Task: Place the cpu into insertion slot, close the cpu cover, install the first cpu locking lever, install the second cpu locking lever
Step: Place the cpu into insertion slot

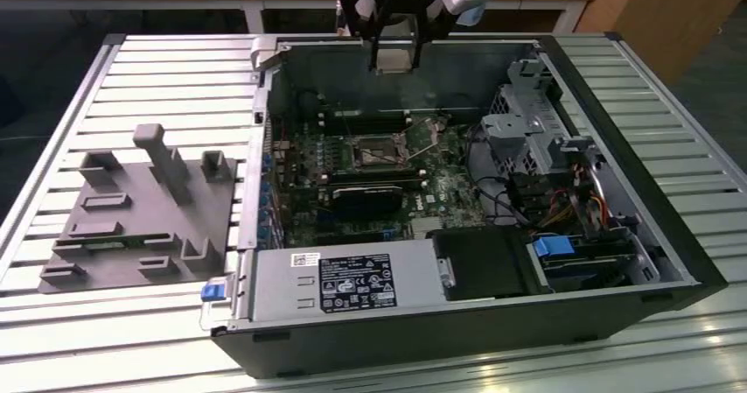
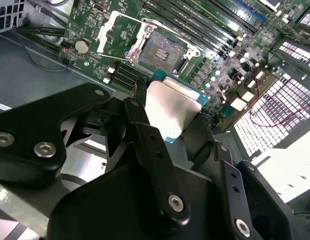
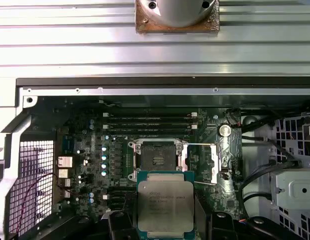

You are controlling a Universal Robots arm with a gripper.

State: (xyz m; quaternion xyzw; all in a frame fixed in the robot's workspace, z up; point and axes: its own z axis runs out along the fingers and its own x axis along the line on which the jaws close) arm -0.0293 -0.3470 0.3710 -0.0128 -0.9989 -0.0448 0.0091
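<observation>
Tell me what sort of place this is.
Probably a robotics lab bench: an open desktop computer case lies on a slatted metal table, a grey moulded fixture sits beside it, and the gripper holds the cpu above the motherboard.

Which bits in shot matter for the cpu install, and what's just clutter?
In the job:
- gripper, closed on the cpu, above the board
- insertion slot, bare
- cpu cover, swung open beside the slot

Lying about:
- grey fixture tray, on the exterior view's left, outside the case
- power supply
- drive cage
</observation>
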